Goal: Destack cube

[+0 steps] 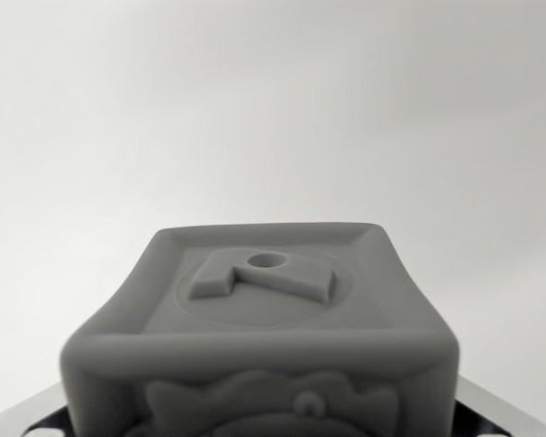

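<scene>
A grey cube fills the lower middle of the wrist view, very close to the camera. Its top face has a raised rim and a raised letter-like shape with a small round hole. Its near face carries a relief figure, cut off by the picture's lower edge. My gripper sits around the cube. Only dark and silver parts of its fingers show at the two bottom corners, pressed against the cube's sides. The fingertips are hidden behind the cube. No second cube is visible.
A plain white-grey backdrop without edges or objects takes up everything behind and above the cube.
</scene>
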Available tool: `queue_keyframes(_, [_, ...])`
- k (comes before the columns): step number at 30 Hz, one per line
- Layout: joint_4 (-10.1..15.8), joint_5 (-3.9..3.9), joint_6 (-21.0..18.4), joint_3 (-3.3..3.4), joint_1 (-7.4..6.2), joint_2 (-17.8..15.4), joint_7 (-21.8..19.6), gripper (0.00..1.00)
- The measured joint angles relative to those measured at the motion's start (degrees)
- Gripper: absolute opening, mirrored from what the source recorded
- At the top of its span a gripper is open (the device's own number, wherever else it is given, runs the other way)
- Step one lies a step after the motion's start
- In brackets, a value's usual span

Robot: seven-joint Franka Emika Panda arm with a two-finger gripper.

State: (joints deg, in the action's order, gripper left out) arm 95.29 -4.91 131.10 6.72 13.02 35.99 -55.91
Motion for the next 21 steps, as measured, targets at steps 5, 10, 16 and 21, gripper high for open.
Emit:
queue_keyframes(5, [-0.9, -0.15, -0.4, 0.18, 0.6, 0.5, -0.4, 0.0])
queue_keyframes(10, [-1.7, -0.29, -0.7, 0.35, 1.15, 1.0, -0.9, 0.0])
queue_keyframes(16, [-2.6, -0.42, -0.9, 0.46, 1.94, 1.8, -1.4, 0.0])
queue_keyframes(21, [-2.7, -0.54, 0.1, 0.37, 2.02, 3.1, -1.4, 0.0])
